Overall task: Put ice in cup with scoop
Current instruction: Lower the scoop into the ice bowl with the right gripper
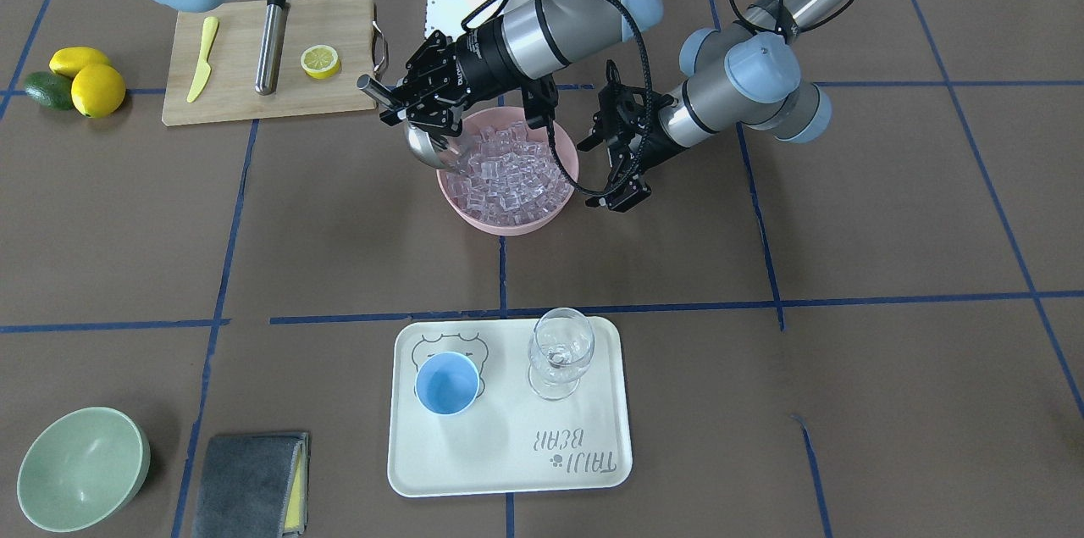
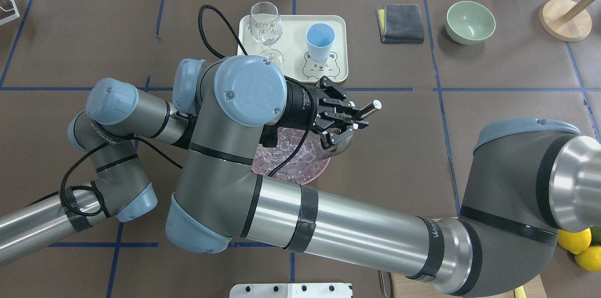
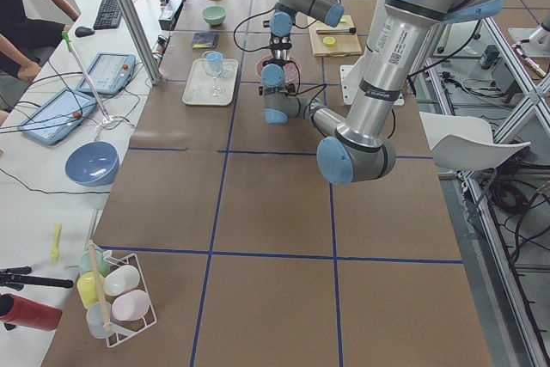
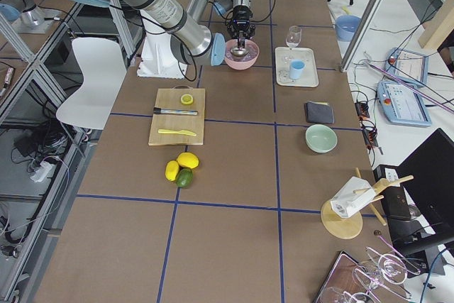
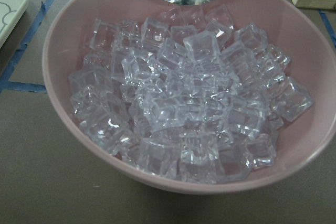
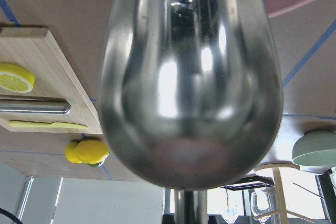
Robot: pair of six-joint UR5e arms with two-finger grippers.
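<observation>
The task is at an early stage: no ice has reached the cup, and the whole carry and tip are left to do. The right fingers [image 1: 400,100] are clamped on the rod handle of the scoop [image 1: 428,145]. Its trough hangs just below them at the rim of the pink bowl [image 1: 566,150], nose towards the ice [image 1: 508,174]. From these views I cannot tell whether any cubes already lie in the trough.

The left fingers [image 1: 597,172] stand apart, holding nothing, just beside the bowl's opposite rim. I cannot tell whether they touch it.

The cup [image 1: 446,383] stands upright and looks empty, well away from both sets of fingers. It sits on the tray [image 1: 508,470], across the counter [image 1: 847,394] from the bowl, so the loaded scoop would have some way to go.

By count there is one scoop, one cup, one pink bowl and one tray. One stemmed glass [image 1: 561,352] stands next to the cup on the tray. The cubes are heaped, too many to count, and every one I can see is in the bowl.
</observation>
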